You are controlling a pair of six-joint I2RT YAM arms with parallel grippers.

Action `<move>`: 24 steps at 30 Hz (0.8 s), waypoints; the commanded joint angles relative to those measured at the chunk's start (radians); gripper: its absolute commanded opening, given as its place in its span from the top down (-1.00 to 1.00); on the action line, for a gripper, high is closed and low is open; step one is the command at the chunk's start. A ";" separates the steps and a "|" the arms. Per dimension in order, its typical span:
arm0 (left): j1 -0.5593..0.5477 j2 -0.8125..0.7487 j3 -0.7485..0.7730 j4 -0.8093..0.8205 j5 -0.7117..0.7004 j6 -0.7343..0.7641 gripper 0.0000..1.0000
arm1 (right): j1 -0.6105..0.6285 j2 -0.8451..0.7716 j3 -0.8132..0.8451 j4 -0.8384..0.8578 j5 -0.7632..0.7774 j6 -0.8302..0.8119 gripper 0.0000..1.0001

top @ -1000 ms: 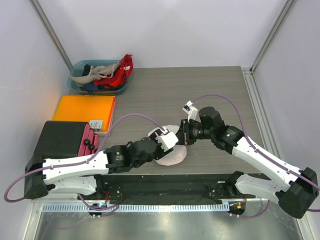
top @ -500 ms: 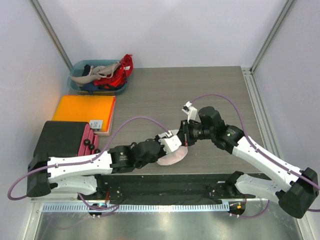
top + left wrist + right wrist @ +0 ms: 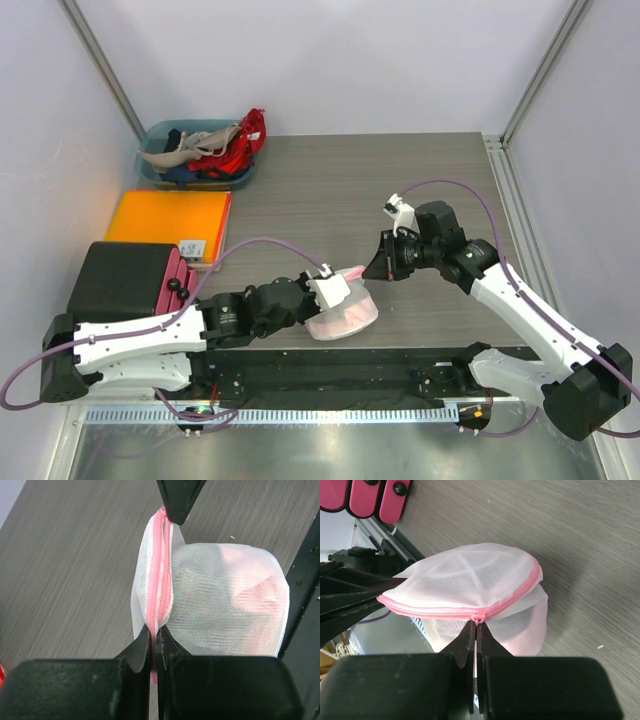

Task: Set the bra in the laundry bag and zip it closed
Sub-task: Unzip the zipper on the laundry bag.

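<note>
the left arm lies low along the near edge of the bench and reaches to the middle. the left gripper is closed and pinches the pink zip trim of the laundry bag. the right arm comes from the near right corner with a bent elbow, its wrist turned to the left. the right gripper is closed too, with its tips on the zip pull.

the laundry bag sits near the middle of the near edge, held between the two grippers, with the zip line stretched from one to the other. a pink soft thing shows through the mesh; i cannot tell its shape.

a teal bin at the far left corner holds red and beige clothes. an orange flat thing at the left edge carries a small white label, too small to read.
</note>
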 commanded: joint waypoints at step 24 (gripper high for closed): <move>0.036 0.170 0.102 0.113 0.086 -0.010 -0.24 | 0.069 -0.089 -0.021 0.089 -0.220 0.161 0.76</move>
